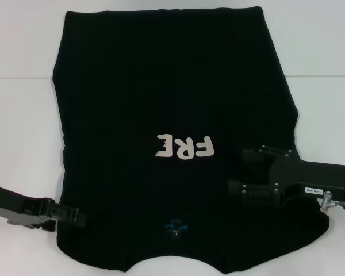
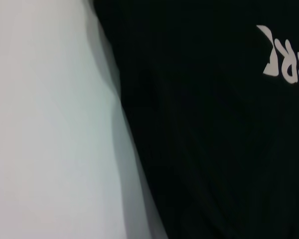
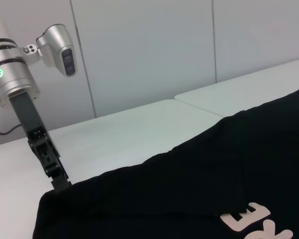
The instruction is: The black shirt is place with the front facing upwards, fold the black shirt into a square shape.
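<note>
The black shirt [image 1: 172, 115] is lying flat on the white table [image 1: 23, 115], front up, filling most of the middle of the head view. Its collar end, with the small blue neck label [image 1: 173, 224], is pointing toward the robot, and its hem is lying at the far side. Only the white letters "FRE" [image 1: 184, 147] are showing on the chest, and they are reading upside down from the head camera.

The left gripper [image 1: 75, 217] is sitting low at the shirt's near left edge, beside the shoulder area, with its tip touching or just overlapping the fabric border. Whether its fingers are parted or closed on cloth cannot be told, since black is merging with black there. In the right wrist view the same gripper [image 3: 57, 177] is standing at the shirt's corner, with the silver arm rising above it.

The right gripper [image 1: 241, 172] is reaching in from the right, over the shirt's near right part, just beside the lettering. Its two fingers are standing apart, one above the other, with dark fabric showing between them, gripping nothing visible.
</note>
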